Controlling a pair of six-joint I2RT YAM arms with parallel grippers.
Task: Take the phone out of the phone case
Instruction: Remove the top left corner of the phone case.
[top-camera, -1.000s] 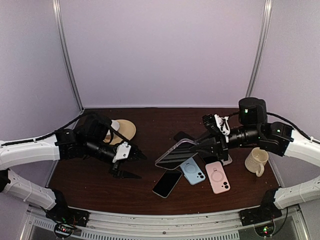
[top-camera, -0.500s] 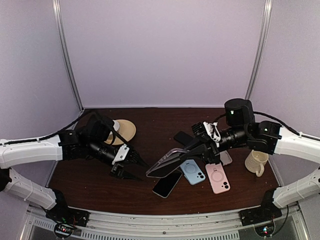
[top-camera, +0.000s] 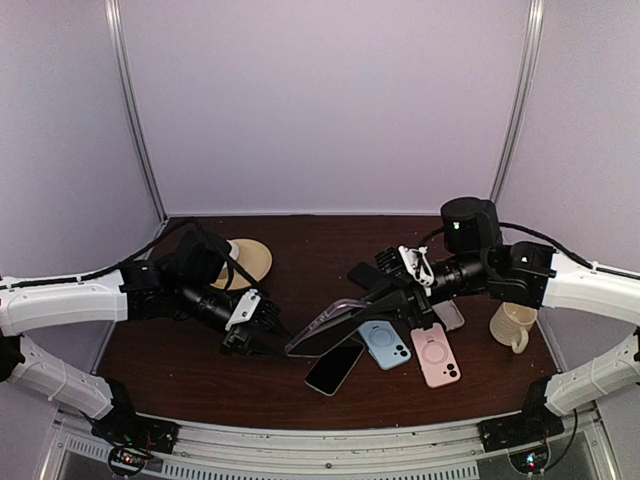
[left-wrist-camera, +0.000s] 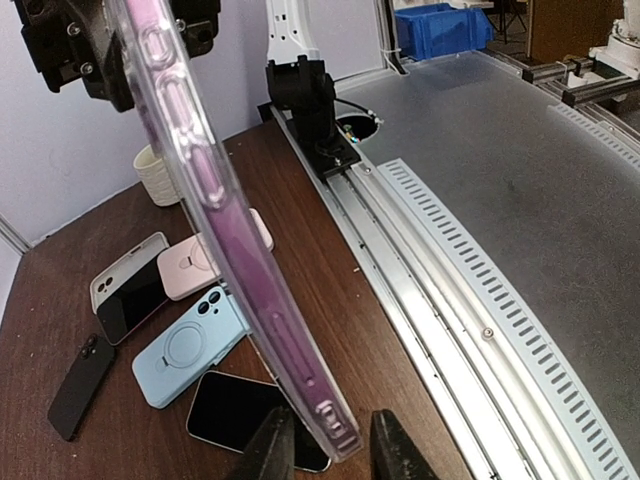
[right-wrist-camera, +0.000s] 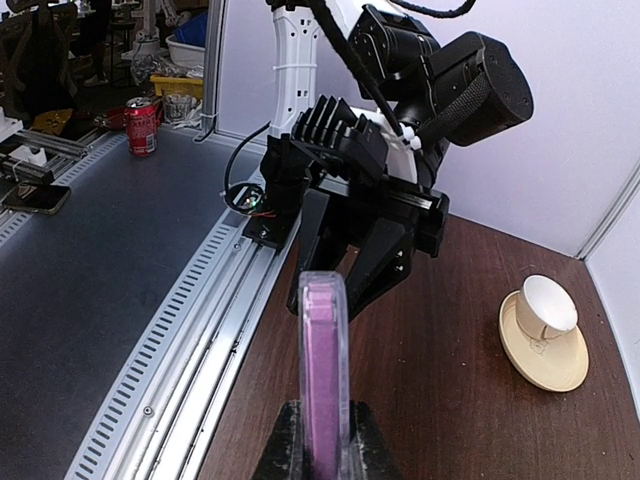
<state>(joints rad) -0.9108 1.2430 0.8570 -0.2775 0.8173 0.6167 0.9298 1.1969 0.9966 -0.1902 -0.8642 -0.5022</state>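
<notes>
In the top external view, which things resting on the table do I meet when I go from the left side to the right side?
In order: saucer with cup → dark phone → blue case → pink case → beige mug.

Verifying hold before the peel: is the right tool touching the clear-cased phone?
Touching. Right wrist view: the right tool has one finger pressed against each face of the clear-cased phone, with no gap on either side.
</notes>
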